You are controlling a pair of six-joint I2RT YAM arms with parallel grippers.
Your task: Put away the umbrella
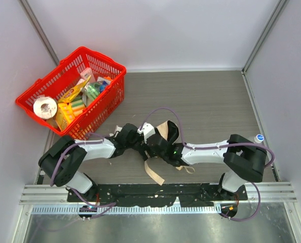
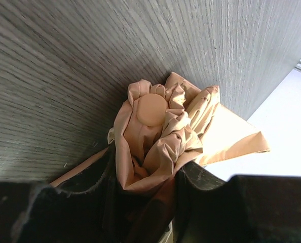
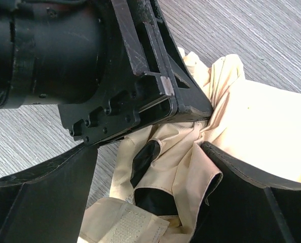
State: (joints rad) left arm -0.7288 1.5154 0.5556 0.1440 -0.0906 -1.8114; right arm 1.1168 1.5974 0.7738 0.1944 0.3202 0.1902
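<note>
The umbrella (image 1: 164, 129) lies folded on the grey table between the two arms, its beige fabric bunched and a strap (image 1: 154, 172) trailing toward the near edge. My left gripper (image 1: 140, 142) is shut on the bundled fabric (image 2: 160, 142) just below the round tan cap (image 2: 151, 109); the jaws press the cloth from both sides (image 2: 145, 174). My right gripper (image 3: 145, 192) stands open, its fingers wide apart on either side of loose fabric (image 3: 191, 152) and a velcro tab (image 3: 122, 228), right under the left gripper's body (image 3: 115, 76). The shaft is hidden, but the handle end with its wrist loop shows beside the right gripper.
A red basket (image 1: 110, 109) with a tape roll (image 1: 45, 107) and packets stands at the back left against the wall. A small white bottle with a blue cap (image 1: 259, 137) sits by the right arm. Walls close in the table on three sides.
</note>
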